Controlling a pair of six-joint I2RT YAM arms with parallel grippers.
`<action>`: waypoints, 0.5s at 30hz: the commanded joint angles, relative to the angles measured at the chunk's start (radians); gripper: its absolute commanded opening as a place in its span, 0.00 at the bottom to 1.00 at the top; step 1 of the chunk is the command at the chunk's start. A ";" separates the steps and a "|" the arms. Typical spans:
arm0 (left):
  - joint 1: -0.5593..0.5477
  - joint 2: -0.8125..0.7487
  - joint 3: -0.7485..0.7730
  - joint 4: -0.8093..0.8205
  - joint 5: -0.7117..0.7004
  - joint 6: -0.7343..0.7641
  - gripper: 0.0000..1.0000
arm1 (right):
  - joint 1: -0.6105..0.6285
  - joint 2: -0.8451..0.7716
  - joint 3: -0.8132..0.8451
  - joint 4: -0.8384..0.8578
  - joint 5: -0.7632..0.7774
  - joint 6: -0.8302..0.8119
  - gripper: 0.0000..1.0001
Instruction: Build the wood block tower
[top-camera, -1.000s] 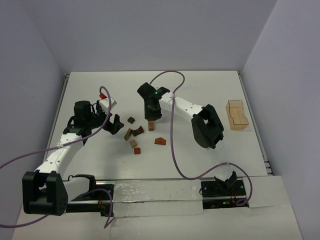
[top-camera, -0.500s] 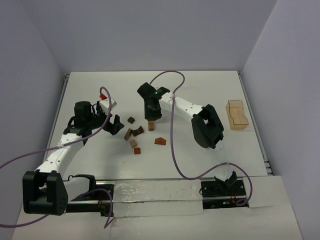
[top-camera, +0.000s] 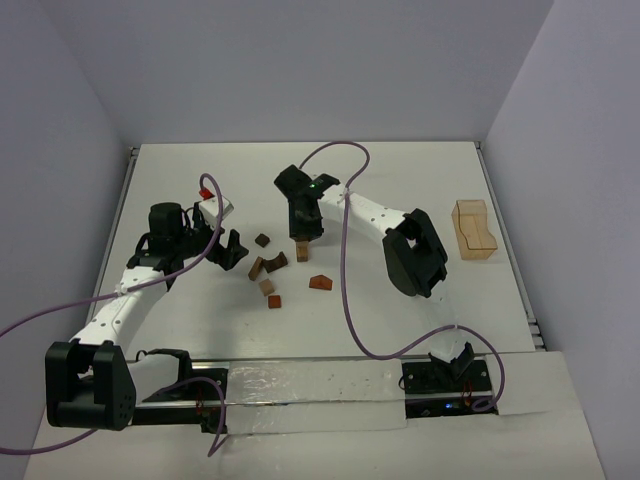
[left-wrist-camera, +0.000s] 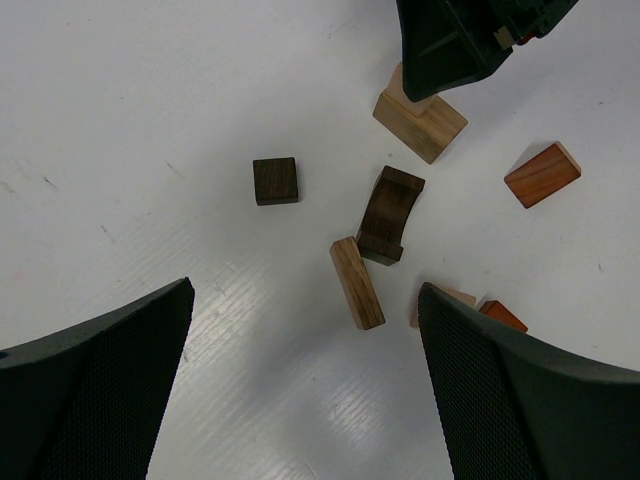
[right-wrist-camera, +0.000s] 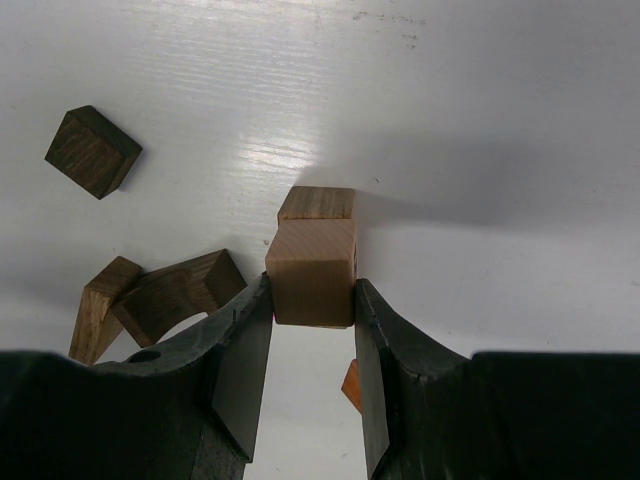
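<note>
My right gripper is shut on a light tan cube and holds it on top of a second tan block that rests on the table; this small stack shows in the left wrist view below the right gripper. My left gripper is open and empty, well above the table. Loose pieces lie between the arms: a dark cube, a dark arch, a tan bar and a reddish wedge.
A light-tan open wooden box stands at the right side of the table. A small tan cube and a reddish block lie near the left fingers. Purple cables trail from both arms.
</note>
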 joint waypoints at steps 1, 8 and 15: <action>0.008 0.003 0.003 0.049 0.029 0.000 0.99 | 0.011 -0.023 0.017 -0.007 0.009 0.015 0.11; 0.008 0.000 0.003 0.049 0.027 0.001 0.99 | 0.018 -0.032 0.017 -0.005 0.009 0.015 0.11; 0.008 -0.003 -0.002 0.051 0.027 0.003 0.99 | 0.023 -0.031 0.017 -0.005 0.007 0.011 0.09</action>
